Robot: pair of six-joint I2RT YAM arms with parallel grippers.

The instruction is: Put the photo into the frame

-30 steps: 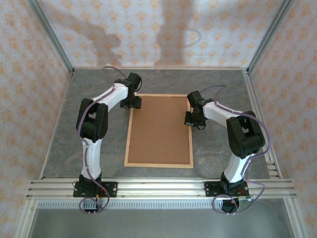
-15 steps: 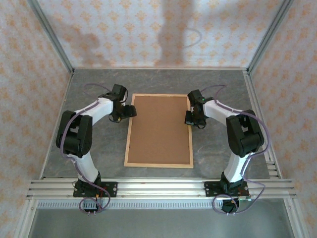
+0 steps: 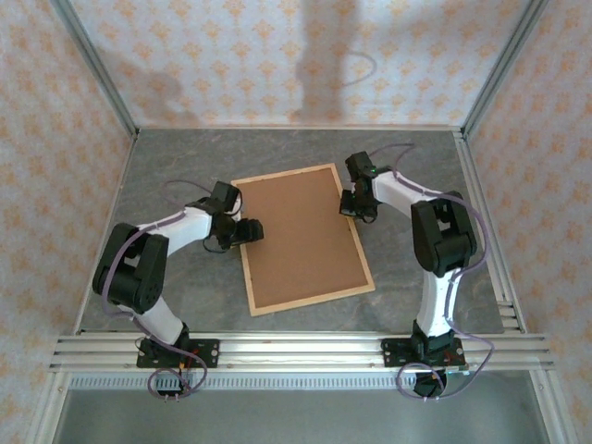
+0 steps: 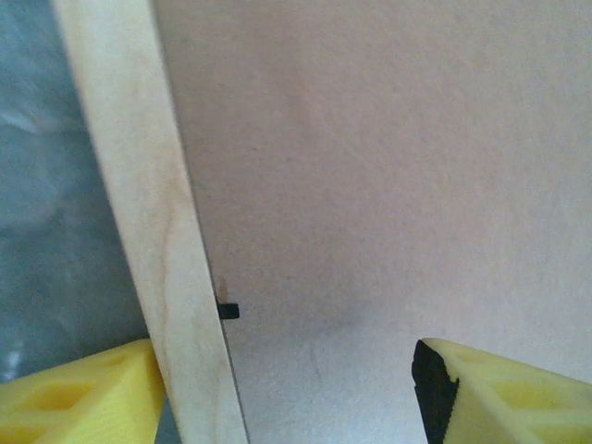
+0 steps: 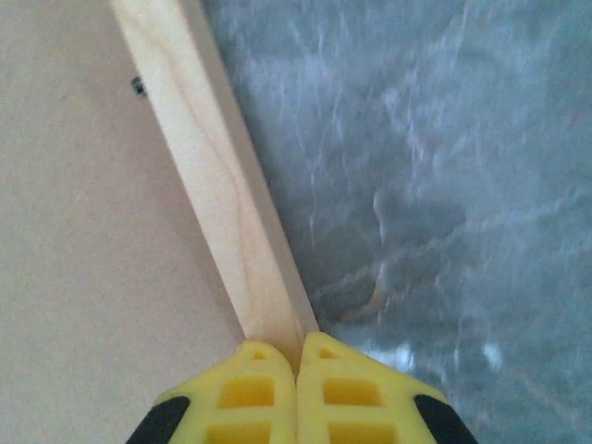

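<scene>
Both meet the frame — left gripper spread astride its edge, right gripper closed beside.

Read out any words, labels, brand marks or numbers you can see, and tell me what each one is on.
None: there is no readable text in any view.
The frame: bare light wood, no label or stamp.
The brown backing board: plain, no print.
The wallpaper: a repeating orange ornament, not lettering.
The small black tab at the frame's inner edge: too blurred to tell whether it carries a mark.
</scene>
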